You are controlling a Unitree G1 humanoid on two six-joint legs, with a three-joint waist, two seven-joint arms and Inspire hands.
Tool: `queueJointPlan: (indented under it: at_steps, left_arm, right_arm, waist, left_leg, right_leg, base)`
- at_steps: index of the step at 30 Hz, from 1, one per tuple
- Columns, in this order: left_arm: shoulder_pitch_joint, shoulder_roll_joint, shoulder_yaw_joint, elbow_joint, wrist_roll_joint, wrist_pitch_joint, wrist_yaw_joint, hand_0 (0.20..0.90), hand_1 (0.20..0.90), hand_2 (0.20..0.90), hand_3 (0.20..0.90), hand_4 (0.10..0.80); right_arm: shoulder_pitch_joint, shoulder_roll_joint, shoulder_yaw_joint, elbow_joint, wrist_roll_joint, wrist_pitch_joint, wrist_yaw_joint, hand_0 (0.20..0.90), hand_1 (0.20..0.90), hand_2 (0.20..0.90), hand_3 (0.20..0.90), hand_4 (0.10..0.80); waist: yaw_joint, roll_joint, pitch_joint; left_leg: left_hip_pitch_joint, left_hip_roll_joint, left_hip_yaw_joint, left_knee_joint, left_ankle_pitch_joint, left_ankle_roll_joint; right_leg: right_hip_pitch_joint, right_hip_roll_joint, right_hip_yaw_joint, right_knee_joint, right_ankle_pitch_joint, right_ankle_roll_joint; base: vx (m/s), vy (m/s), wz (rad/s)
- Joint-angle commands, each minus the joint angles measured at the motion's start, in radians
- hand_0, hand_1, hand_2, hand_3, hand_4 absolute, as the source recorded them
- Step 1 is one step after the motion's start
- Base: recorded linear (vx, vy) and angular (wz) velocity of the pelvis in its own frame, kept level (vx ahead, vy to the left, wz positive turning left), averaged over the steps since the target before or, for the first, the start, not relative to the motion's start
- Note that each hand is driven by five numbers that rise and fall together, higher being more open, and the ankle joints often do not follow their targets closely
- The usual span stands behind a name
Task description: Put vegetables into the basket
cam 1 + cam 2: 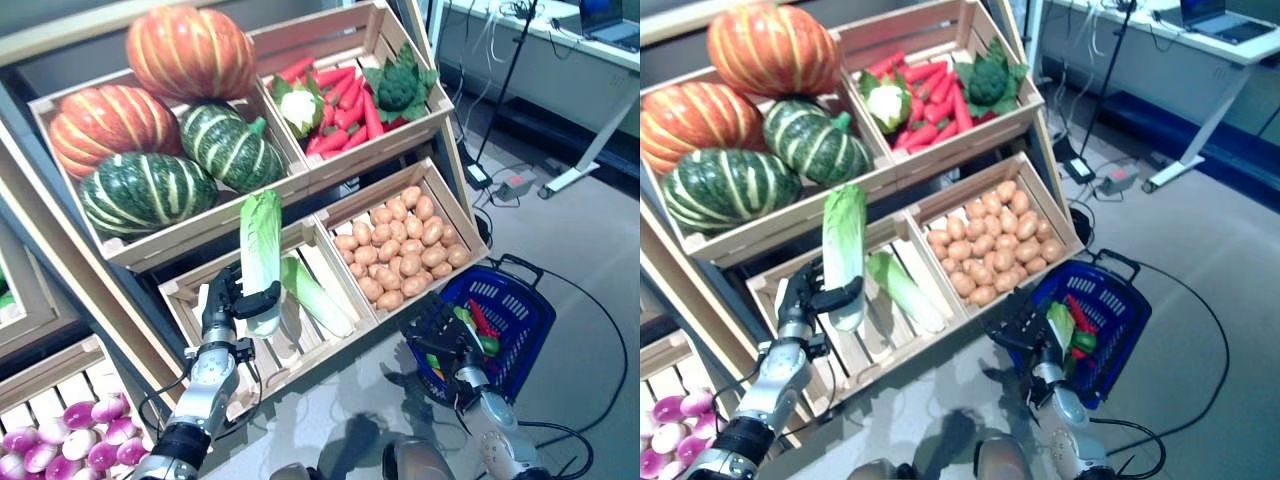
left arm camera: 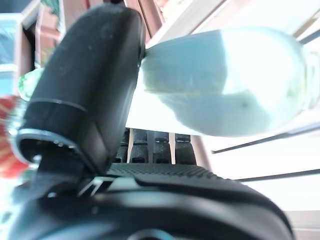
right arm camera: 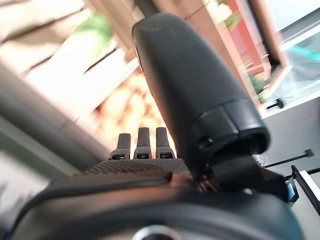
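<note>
My left hand (image 1: 226, 308) is shut on a long green and white cabbage (image 1: 261, 255) and holds it upright above the lower left crate (image 1: 190, 290) of the wooden stand. Its white base shows against my thumb in the left wrist view (image 2: 225, 85). The blue plastic basket (image 1: 520, 300) stands on the floor at the right, with red and green vegetables (image 1: 478, 330) in it. My right hand (image 1: 440, 335) is open, its fingers straight, just over the basket's left rim. It also shows in the right wrist view (image 3: 145, 145).
A second long cabbage (image 1: 315, 295) lies in the crate beside my left hand. The potato crate (image 1: 455, 215) stands right behind the basket. A white desk leg (image 1: 590, 150) and a power brick (image 1: 512, 187) are on the floor at the far right.
</note>
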Motion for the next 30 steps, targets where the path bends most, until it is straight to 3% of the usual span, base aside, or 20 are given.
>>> queueJointPlan:
  at_steps: [1,6,13,20,30]
  left_arm:
    - [-0.022,0.062,0.025,-0.185,0.064,-0.166,-0.055,0.3,0.3,0.3,0.3,0.4]
    - [-0.028,0.087,-0.021,-0.258,0.126,-0.162,-0.154,0.3,0.3,0.3,0.3,0.4]
    - [-0.062,0.103,-0.069,-0.282,0.169,-0.136,-0.206,0.3,0.3,0.3,0.3,0.4]
    - [-0.082,0.095,-0.101,-0.286,0.175,-0.106,-0.259,0.3,0.3,0.3,0.3,0.4]
    - [-0.117,0.077,-0.196,-0.292,0.143,-0.104,-0.289,0.3,0.3,0.3,0.3,0.4]
  right_arm:
    - [-0.093,0.05,-0.011,-0.108,0.079,-0.013,0.165,0.9,0.9,0.9,0.9,0.8]
    - [-0.17,0.029,-0.006,-0.149,0.155,-0.002,0.301,0.9,0.9,0.9,0.9,0.8]
    - [-0.281,-0.012,-0.052,-0.201,0.221,-0.001,0.334,0.9,0.9,0.9,0.9,0.8]
    - [-0.373,-0.043,-0.079,-0.243,0.215,0.045,0.317,0.9,0.9,0.9,0.9,0.8]
    - [-0.473,-0.059,-0.051,-0.187,0.217,0.121,0.275,0.9,0.9,0.9,0.9,0.8]
  waist:
    - [0.035,-0.042,-0.087]
    - [0.07,-0.059,-0.1]
    - [0.085,-0.071,-0.143]
    - [0.092,-0.071,-0.173]
    - [0.096,-0.07,-0.194]
  left_leg:
    - [0.026,-0.054,-0.029,-0.06,0.037,0.075]
    - [0.056,-0.06,-0.049,-0.106,0.053,0.073]
    - [0.099,-0.076,-0.072,-0.271,0.147,0.052]
    - [0.142,-0.088,-0.071,-0.408,0.194,0.047]
    - [0.162,-0.095,-0.07,-0.468,0.206,0.054]
  right_leg:
    - [0.134,-0.016,-0.01,-0.15,0.07,0.012]
    - [0.17,-0.009,-0.03,-0.209,0.092,0.014]
    - [0.212,0.015,-0.021,-0.371,0.189,0.035]
    - [0.251,0.026,-0.016,-0.501,0.254,0.05]
    - [0.268,0.035,-0.003,-0.551,0.272,0.054]
  base:
    - [-0.02,-0.054,0.29]
    - [-0.017,-0.051,0.26]
    - [-0.009,-0.025,0.15]
    - [0.0,0.0,0.0]
    - [0.002,0.011,0.03]
